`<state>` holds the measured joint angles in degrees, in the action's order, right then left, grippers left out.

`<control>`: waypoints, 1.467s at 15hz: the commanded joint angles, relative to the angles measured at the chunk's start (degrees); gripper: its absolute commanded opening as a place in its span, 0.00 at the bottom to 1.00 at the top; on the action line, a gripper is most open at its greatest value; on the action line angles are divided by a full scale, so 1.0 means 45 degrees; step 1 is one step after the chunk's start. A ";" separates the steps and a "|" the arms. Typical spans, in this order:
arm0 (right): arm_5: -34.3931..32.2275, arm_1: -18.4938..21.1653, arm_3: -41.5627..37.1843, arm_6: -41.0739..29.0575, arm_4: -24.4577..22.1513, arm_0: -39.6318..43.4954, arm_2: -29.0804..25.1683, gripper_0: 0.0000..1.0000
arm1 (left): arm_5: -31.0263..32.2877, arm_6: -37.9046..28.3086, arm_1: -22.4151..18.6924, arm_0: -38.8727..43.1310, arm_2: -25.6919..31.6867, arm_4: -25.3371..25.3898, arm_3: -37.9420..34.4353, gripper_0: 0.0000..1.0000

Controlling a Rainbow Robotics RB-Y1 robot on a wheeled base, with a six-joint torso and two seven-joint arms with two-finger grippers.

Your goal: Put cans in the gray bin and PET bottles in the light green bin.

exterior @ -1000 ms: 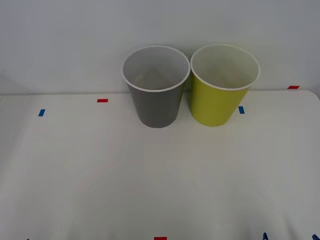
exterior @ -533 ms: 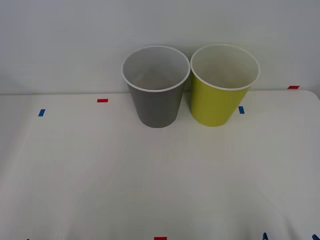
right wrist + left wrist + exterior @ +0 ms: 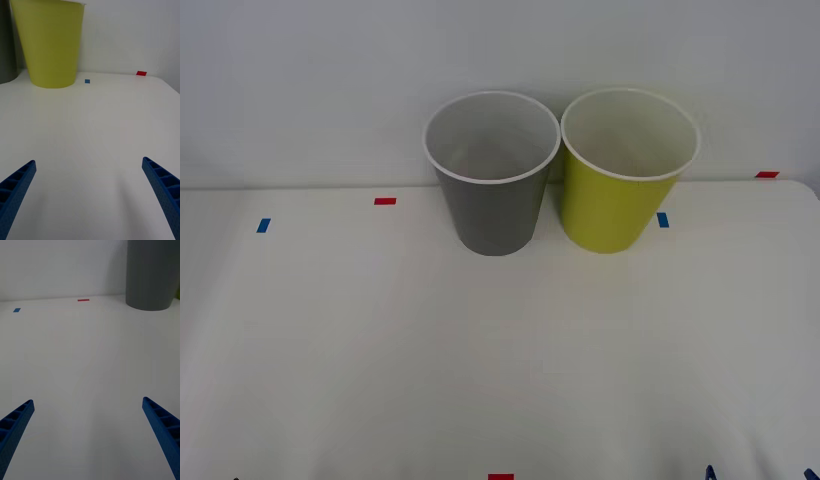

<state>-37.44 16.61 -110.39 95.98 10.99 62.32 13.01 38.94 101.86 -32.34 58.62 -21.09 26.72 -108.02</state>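
The gray bin (image 3: 492, 210) and the light green bin (image 3: 612, 205) stand upright side by side at the back of the white table, their rims nearly touching. Both show pale insides with nothing visible in them. No cans or PET bottles are in view. My right gripper (image 3: 88, 161) hovers low over the table's near right part, open, with nothing between its fingers and the light green bin (image 3: 52, 41) ahead of it. My left gripper (image 3: 87, 400) is likewise open with nothing in it, the gray bin (image 3: 152, 273) ahead of it.
The white table (image 3: 480, 350) meets a plain white wall just behind the bins. Small tape marks lie on it: red (image 3: 385, 201), blue (image 3: 263, 225), blue (image 3: 663, 219), red (image 3: 767, 174) and red (image 3: 500, 477) at the front edge.
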 commanded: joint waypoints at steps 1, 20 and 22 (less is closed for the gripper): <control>0.0000 0.0000 0.0000 0.0000 0.0000 0.0000 0.0000 0.98 | 0.0000 0.0000 0.0000 0.0000 0.0000 0.0000 0.0000 1.00; 0.0000 0.0000 0.0000 0.0000 0.0000 0.0000 0.0000 0.98 | 0.0000 0.0000 0.0000 0.0000 0.0000 0.0000 0.0000 1.00; 0.0000 0.0000 0.0000 0.0000 0.0000 0.0000 0.0000 0.98 | 0.0000 0.0000 0.0000 0.0000 0.0000 0.0000 0.0000 1.00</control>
<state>-37.44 16.61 -110.39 95.98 10.99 62.31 13.01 38.94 101.86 -32.34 58.62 -21.09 26.72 -108.02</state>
